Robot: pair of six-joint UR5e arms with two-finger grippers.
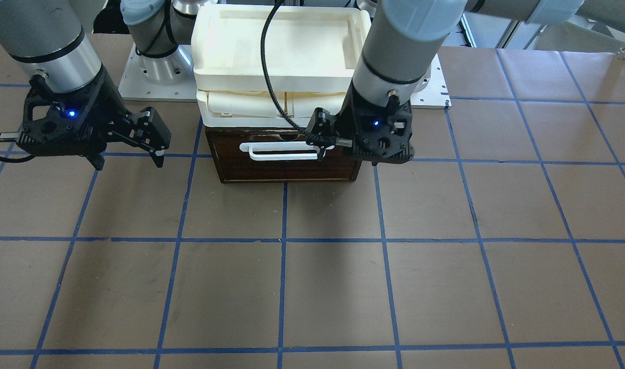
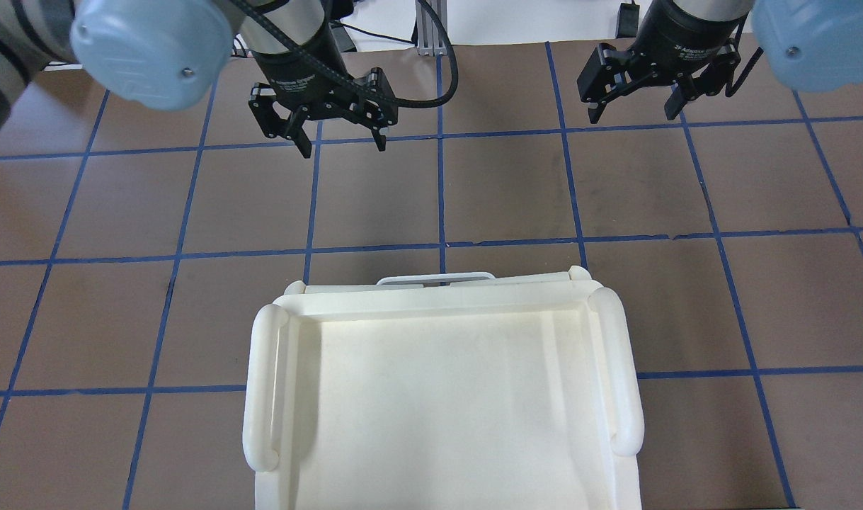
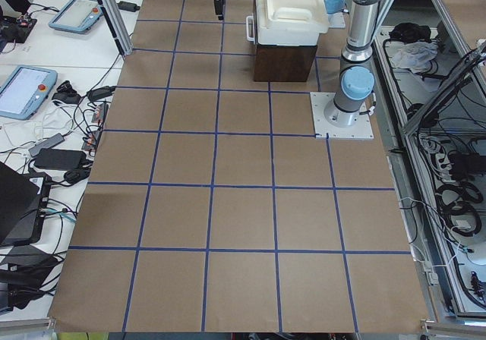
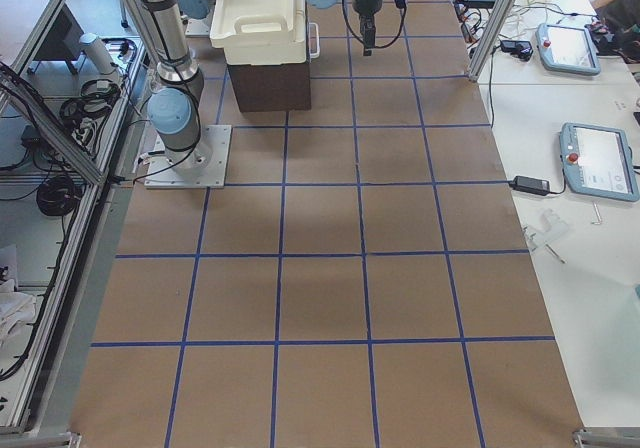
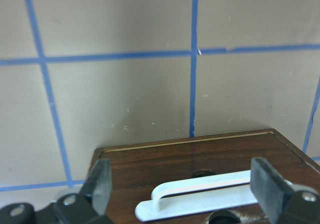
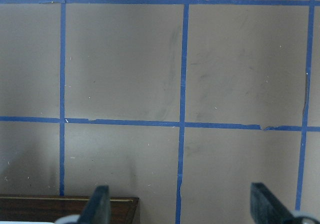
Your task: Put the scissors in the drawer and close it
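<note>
bare brown table [image 1: 312,287] with a blue grid lies in front. at the front view's left, the right gripper [image 1: 128,162] hangs over the table, pointing down, fingers spread wide, empty. in the centre, the dark drawer [image 1: 286,170] sits pushed in under cream trays [image 1: 276,77]. the left gripper [image 2: 343,146] hovers just before its white handle [image 1: 281,151], fingers wide, empty.

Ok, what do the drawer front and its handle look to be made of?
Drawer front: dark brown wood, probably varnished; faint grain and a soft sheen show. Handle: smooth white, likely plastic, though painted metal can't be ruled out.
</note>
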